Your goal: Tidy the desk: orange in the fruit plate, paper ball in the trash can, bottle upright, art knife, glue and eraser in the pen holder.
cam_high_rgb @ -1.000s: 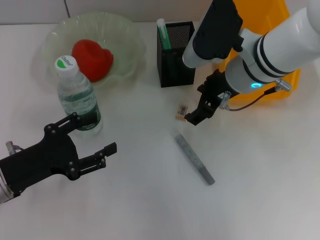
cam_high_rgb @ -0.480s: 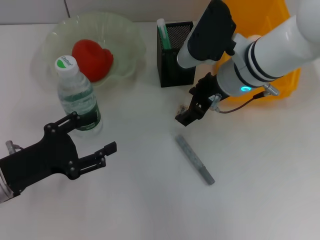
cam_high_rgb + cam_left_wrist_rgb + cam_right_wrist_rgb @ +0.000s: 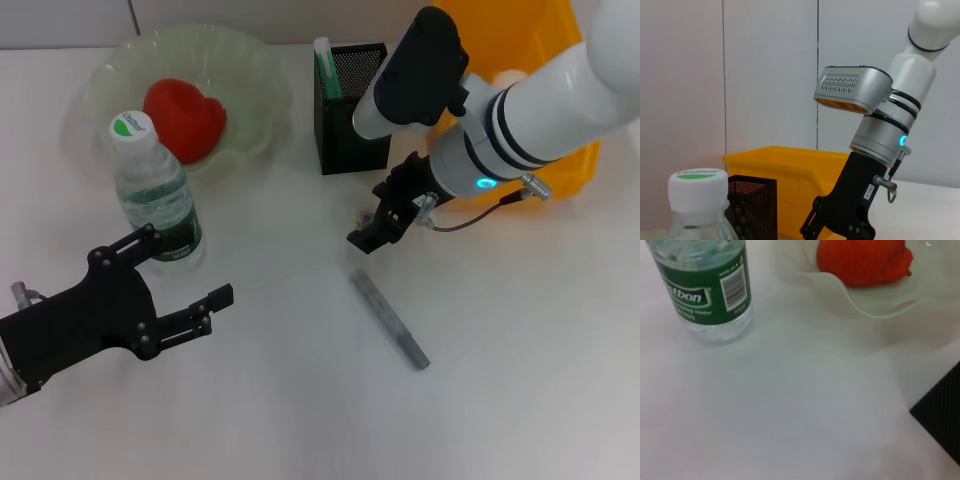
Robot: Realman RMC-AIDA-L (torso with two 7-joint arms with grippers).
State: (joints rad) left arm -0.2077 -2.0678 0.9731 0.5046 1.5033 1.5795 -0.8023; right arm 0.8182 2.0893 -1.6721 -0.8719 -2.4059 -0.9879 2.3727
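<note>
Two arms show over the plain white desk [image 3: 300, 420]; the right gripper [image 3: 366, 238] hangs low at mid-desk, just in front of the black square mesh pen holder [image 3: 350, 110], its dark fingertips down over the spot where a sliver of the tiny tan eraser [image 3: 366, 213] peeks out beside them; whether its jaws are spread or pinching the eraser I cannot tell; the thin grey glue stick [image 3: 390, 320] lies flat on the desk just nearer the robot than that gripper, apart from it; the slim mint-green art knife [image 3: 325, 66] stands in the pen holder's left corner; the large yellow-orange plastic trash can [image 3: 520, 40] sits behind the right arm, to the right of the pen holder; the red-orange lumpy orange [image 3: 185, 118] rests inside the pale green translucent fruit plate [image 3: 250, 60] at the far left; the small clear water bottle [image 3: 155, 195] with green label and white cap stands upright just in front of the plate; the left gripper [image 3: 190, 295] sits at the near left edge, close to the bottle but not touching it, its black jaws spread and holding nothing.
</note>
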